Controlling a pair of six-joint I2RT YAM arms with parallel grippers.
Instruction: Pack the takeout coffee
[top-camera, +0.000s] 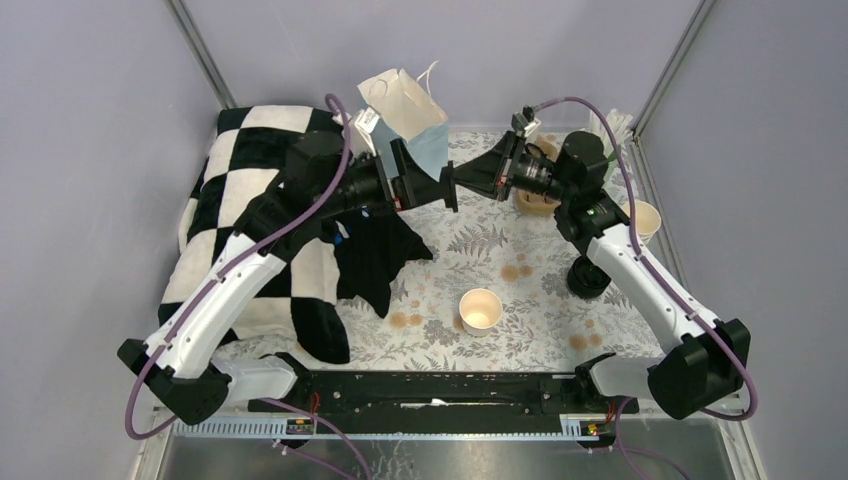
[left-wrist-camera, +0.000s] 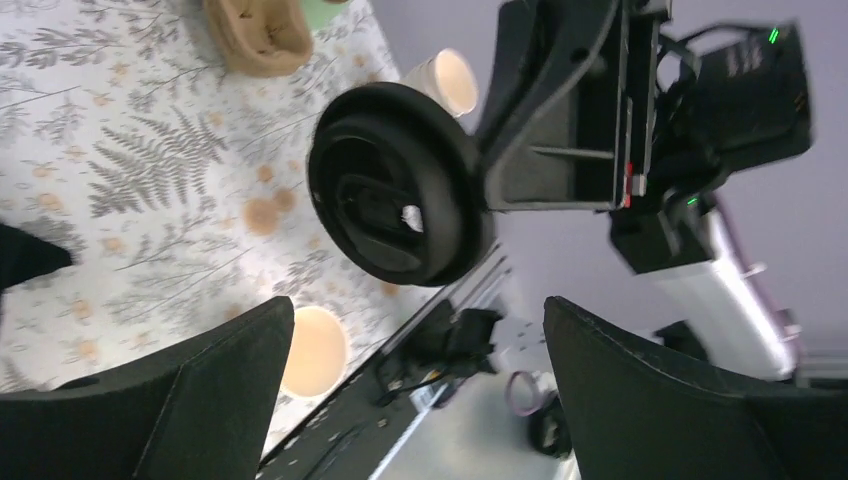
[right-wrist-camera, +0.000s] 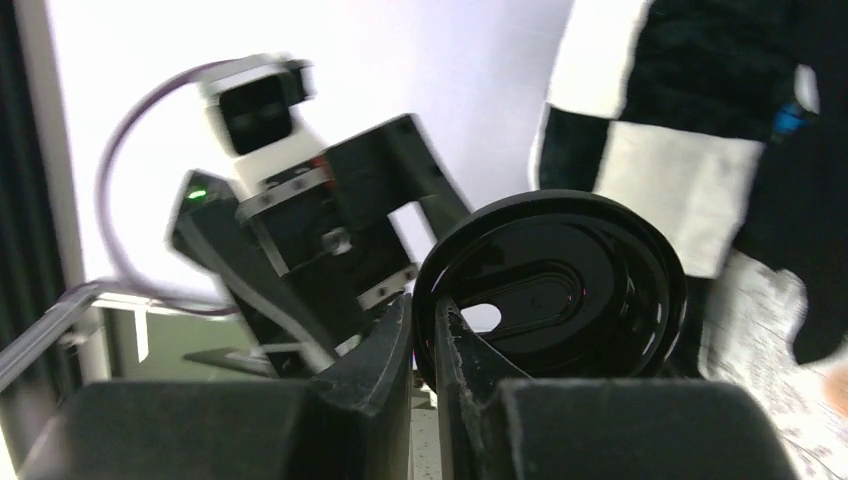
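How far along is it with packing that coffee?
Early days. Done: a black lid is up off the table, pinched at its rim by the right tool. In hand: the lid hangs in the air facing the wide-open left tool. Left: the paper cup stands uncovered on the table, not yet in the white bag at the back.

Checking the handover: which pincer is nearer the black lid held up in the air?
Right. The right pincer is shut on the rim of the black lid; the left pincer is open, just in front of the lid's face, not touching.
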